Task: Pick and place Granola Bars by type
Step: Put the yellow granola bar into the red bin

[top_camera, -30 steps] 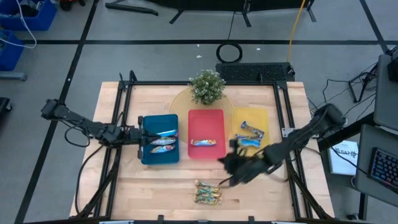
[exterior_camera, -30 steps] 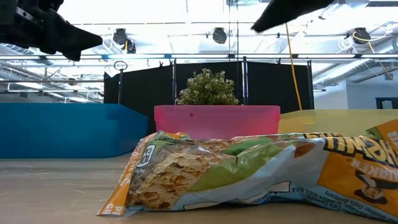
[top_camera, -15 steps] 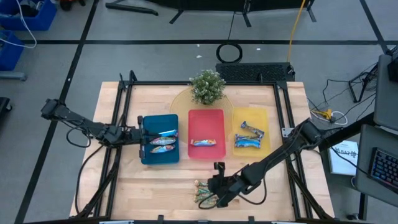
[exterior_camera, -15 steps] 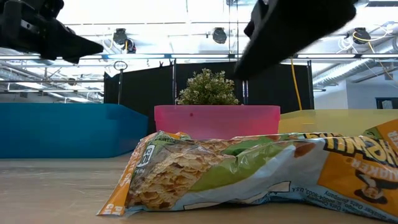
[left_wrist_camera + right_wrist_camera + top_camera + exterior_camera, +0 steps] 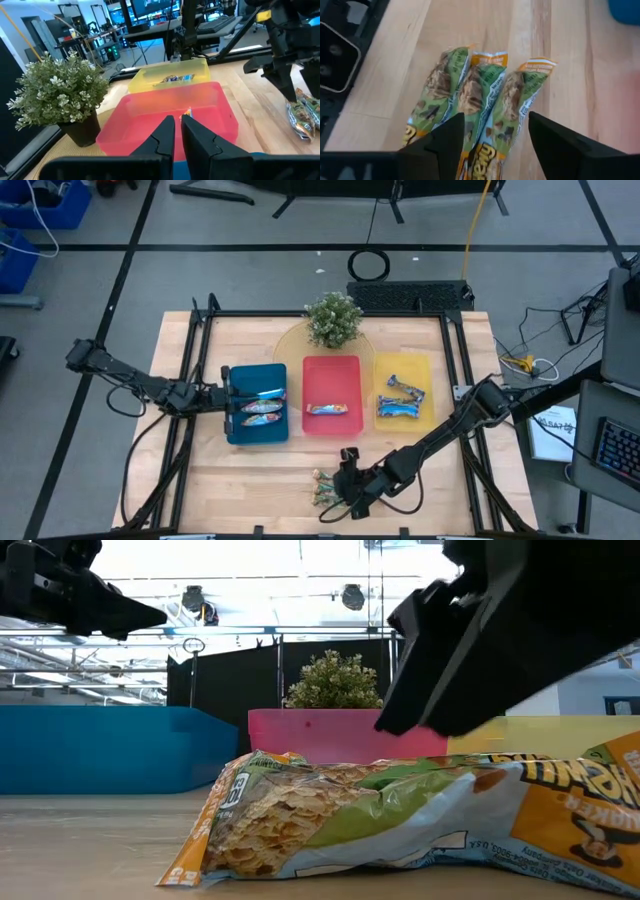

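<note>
Green-and-orange foil-wrapped granola bars (image 5: pixel 479 105), three side by side, lie unsorted on the wooden table (image 5: pixel 250 470) at lower centre of the high view, right gripper (image 5: pixel 495 132) spread wide above them, ready to take one. Sorted bars fill the blue tray (image 5: pixel 257 416), red tray (image 5: pixel 331 408) and yellow tray (image 5: pixel 401 396); the left gripper (image 5: pixel 178 131) waits pinched nearly closed and empty by the blue tray.

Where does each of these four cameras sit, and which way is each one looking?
High view: overhead, straight down on the table, both arms and three trays.
Low view: at tabletop height, facing a granola bar; the right arm looms dark above.
Left wrist view: on the left arm, looking past its narrow end effector at the red tray.
Right wrist view: on the right arm, open end effector over three bars.
Shared: high and left wrist views both show the plant.
</note>
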